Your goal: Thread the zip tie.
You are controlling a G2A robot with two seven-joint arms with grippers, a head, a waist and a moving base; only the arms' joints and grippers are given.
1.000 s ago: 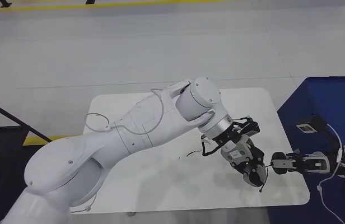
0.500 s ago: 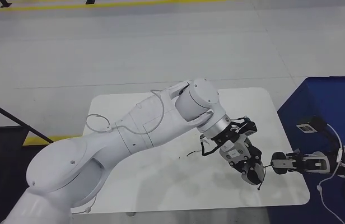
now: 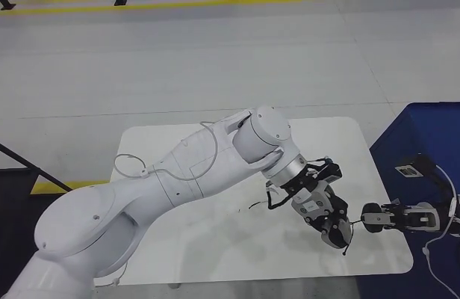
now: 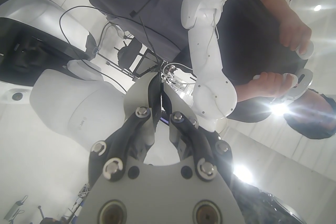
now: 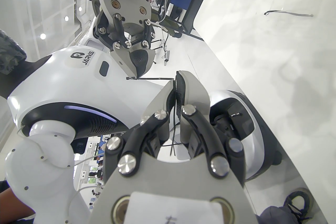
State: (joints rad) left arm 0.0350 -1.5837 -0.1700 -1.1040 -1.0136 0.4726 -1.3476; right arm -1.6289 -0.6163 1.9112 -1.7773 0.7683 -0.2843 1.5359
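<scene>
Threading | I'm holding the zip tie (image 5: 157, 77) clamped in left gripper (image 3: 337, 238) and right gripper (image 3: 367, 220) | facing them close together, probably lining tail to head.

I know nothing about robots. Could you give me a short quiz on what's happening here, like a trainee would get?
1. True or false: the left gripper and the right gripper both hang open.
2. What runs between them? A) a rope B) a thin black zip tie C) nothing
3. Fill in: a second black strap lies loose on the white ____.

Key: 1 false, each is shut on the zip tie; 2 B; 3 table.
</scene>
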